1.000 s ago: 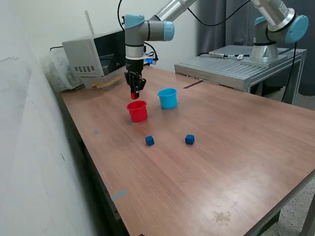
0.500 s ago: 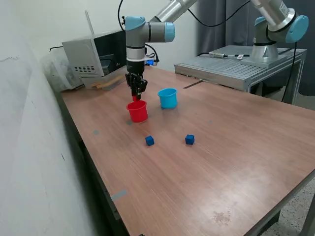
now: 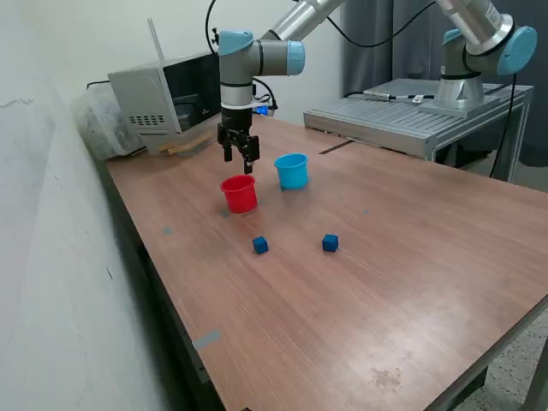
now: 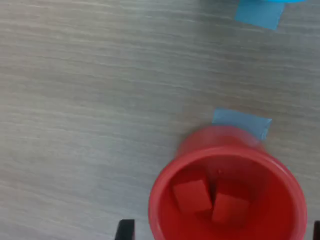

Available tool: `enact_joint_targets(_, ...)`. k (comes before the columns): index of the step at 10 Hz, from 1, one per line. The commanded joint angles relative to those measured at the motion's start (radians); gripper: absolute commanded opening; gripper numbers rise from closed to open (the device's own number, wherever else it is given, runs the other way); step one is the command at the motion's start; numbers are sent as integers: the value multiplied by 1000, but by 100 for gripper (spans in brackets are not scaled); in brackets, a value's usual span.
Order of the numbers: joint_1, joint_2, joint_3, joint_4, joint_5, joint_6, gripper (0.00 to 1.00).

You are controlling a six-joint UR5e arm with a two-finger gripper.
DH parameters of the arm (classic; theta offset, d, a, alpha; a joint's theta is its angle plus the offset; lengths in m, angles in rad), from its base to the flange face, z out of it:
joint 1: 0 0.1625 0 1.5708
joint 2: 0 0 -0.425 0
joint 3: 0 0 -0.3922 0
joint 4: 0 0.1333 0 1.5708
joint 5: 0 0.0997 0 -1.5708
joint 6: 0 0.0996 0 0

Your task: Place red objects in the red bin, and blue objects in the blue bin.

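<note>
Wood-grain table (image 3: 411, 282): in the exterior view the arm reaches down, its gripper (image 3: 239, 157) spread and empty above the red bin (image 3: 239, 193) — blue bin (image 3: 292, 170) just right, two blue cubes (image 3: 260, 246) (image 3: 330, 243) nearer. Wrist view — two red cubes (image 4: 191, 196) (image 4: 230, 208) lie touching inside the red bin (image 4: 165, 185).

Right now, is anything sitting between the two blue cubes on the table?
No. In the exterior view the stretch between the one blue cube and the other blue cube is bare wood tabletop; both cups stand farther back.
</note>
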Motion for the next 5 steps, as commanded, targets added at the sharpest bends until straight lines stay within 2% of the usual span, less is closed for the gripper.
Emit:
enact_joint_targets(1,26,-3,1,1,-3,3,100)
enact_joint_targets(5,205,-88,113,6,-1,0,100)
